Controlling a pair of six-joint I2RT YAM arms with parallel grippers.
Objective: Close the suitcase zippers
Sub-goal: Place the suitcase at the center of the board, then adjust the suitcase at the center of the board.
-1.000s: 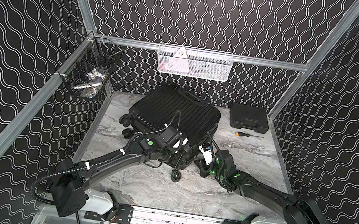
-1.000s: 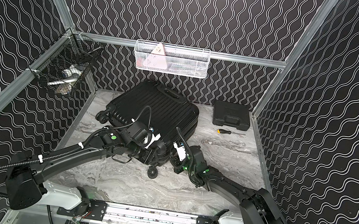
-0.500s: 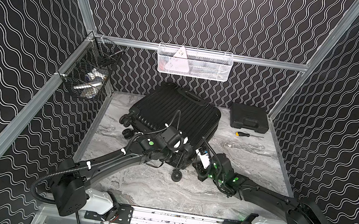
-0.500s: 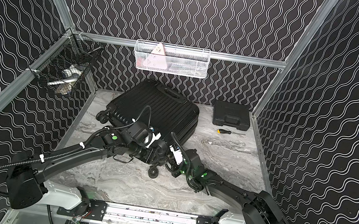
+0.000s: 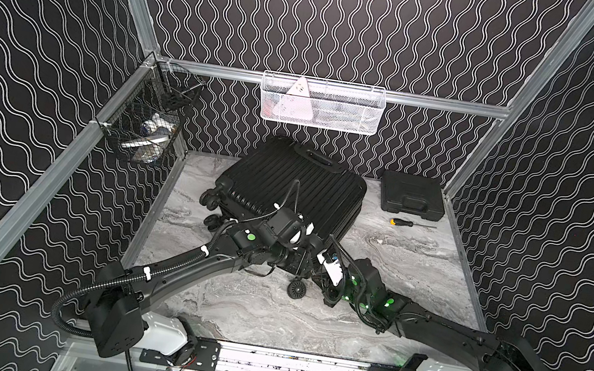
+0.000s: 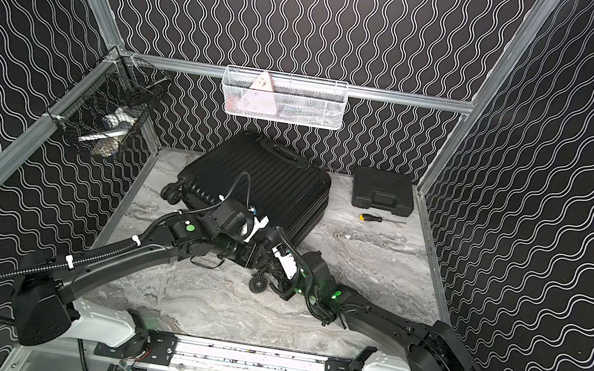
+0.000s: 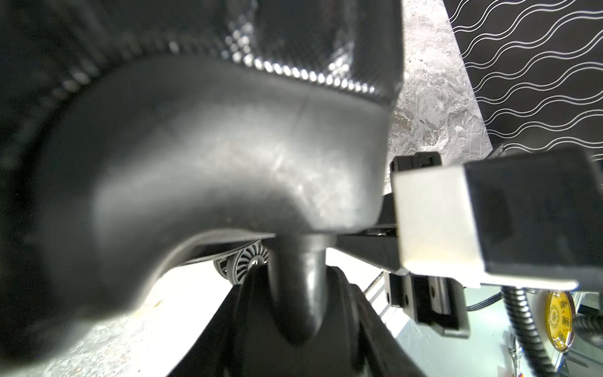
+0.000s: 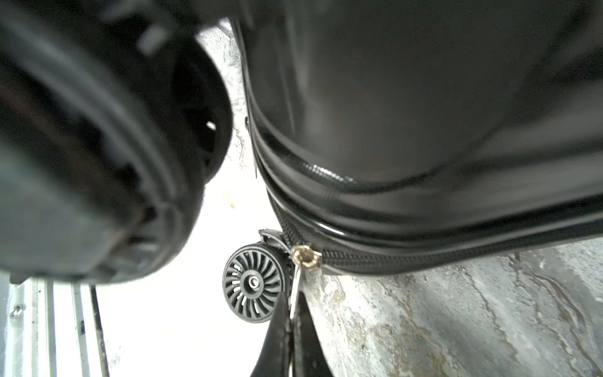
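The small black ribbed hard-shell suitcase (image 5: 288,181) lies flat on the grey marbled counter (image 5: 393,280), near the back wall. The right claw (image 8: 292,326) is pinched tight on the silvery zipper pull (image 8: 295,287) beside a wheel (image 8: 253,284). The left claw (image 7: 300,313), partly spread, clasps a black caster stem (image 7: 300,261).

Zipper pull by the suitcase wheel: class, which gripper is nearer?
Right. The right gripper pinches the zipper pull; the left gripper clamps a caster stem nearby.
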